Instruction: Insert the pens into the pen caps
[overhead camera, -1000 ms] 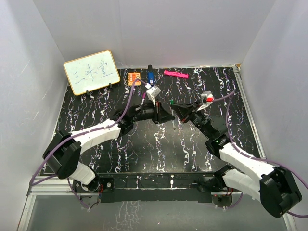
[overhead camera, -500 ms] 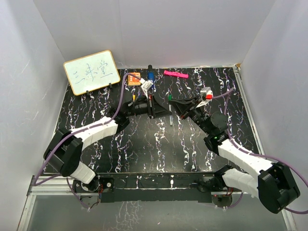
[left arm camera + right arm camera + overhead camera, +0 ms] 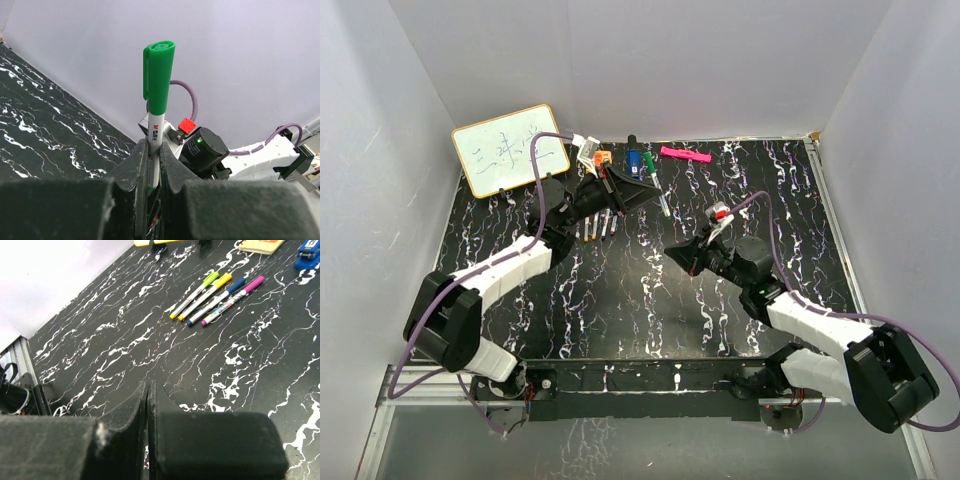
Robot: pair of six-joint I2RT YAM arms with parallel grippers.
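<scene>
Pen [image 3: 156,131] with green cap [image 3: 160,65] on, clamped by its barrel in left gripper [image 3: 152,156] right of whiteboard [image 3: 510,150], likely bound for the four capped pens [image 3: 216,292] lying off whiteboard's near right corner. Right gripper [image 3: 148,390] pressed shut, empty, well right of whiteboard.

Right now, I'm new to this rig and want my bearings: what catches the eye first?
The green-capped pen stands out, clamped in the left gripper and pointing up in its wrist view. Next, four capped pens lie side by side on the black marbled table, left of centre. The right gripper is shut on nothing.
</scene>
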